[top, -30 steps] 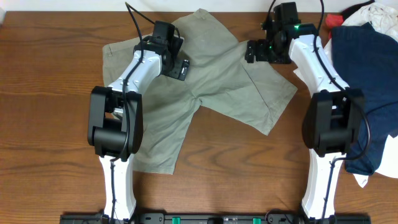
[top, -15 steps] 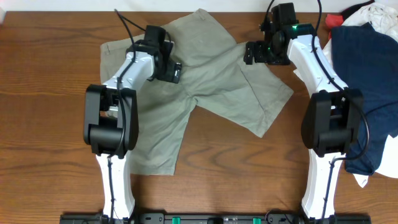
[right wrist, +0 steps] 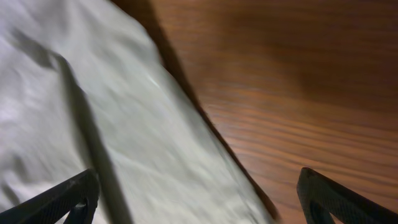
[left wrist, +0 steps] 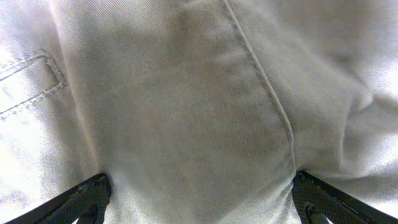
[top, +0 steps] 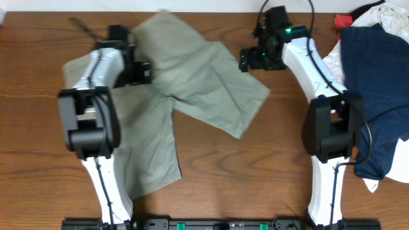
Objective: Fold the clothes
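Seen from above, the left gripper (top: 140,70) sits over the upper left part of the khaki shorts (top: 198,76). Its own body hides the fingertips, so how they meet the cloth cannot be read from there. The left wrist view is filled with fabric alone, crossed by a stitched seam (left wrist: 261,81) and, at the left edge, a cut-off corner of pocket stitching (left wrist: 37,78). Its two dark fingertips (left wrist: 93,194) show only at the bottom corners, set wide apart with cloth bulging between them (whether anything is pinched cannot be told). The right gripper (top: 245,61) hangs at the shorts' upper right edge. Its wrist view is blurred: pale cloth on the left, bare wood table (right wrist: 298,93) on the right, and its fingers (right wrist: 74,196) likewise spread wide above the cloth's edge. The shorts lie wrinkled across the middle and left of the table, one leg reaching toward the near edge and the other angled out to the right. The left arm (top: 96,70) covers part of their left end. At the far right, well apart from the shorts, lie a navy garment (top: 377,76), a white cloth (top: 383,16) and a red cloth (top: 342,20), each partly cut off by the frame.
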### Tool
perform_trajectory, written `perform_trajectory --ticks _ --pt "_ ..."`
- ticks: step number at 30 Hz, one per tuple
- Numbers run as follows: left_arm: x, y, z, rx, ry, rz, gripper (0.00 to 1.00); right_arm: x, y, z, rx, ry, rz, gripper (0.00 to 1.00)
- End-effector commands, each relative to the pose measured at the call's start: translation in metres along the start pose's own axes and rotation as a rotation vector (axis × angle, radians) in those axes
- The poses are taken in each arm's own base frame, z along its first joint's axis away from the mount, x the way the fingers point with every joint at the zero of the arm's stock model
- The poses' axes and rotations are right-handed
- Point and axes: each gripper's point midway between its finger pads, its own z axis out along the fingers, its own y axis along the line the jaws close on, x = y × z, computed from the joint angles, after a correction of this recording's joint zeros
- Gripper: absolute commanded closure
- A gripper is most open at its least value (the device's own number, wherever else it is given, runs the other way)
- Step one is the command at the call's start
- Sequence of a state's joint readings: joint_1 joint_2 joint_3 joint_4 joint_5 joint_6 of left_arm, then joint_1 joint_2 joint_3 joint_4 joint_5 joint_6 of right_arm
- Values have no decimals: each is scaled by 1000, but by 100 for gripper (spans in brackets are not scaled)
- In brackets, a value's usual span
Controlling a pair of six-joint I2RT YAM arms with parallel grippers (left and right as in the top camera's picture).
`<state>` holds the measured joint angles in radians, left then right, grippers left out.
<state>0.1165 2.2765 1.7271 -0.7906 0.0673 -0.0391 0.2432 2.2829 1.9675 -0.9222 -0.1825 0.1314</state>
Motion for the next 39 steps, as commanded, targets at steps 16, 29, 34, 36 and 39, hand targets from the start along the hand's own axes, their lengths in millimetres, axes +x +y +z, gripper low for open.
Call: perform_trajectory --ticks 16,29,34,36,39 --pt "139 92 21 164 587 -562 2 52 116 30 -108 78 -316 1" --pt "62 104 -67 170 266 -519 2 81 165 40 -160 86 -620 11" --pt "42 104 -129 173 82 -493 2 85 166 39 -176 100 -621 31" --pt "38 104 -151 173 16 -484 2 90 166 38 -188 124 -616 35" --pt "34 103 -184 173 -80 -470 2 101 158 37 -166 179 -559 38"
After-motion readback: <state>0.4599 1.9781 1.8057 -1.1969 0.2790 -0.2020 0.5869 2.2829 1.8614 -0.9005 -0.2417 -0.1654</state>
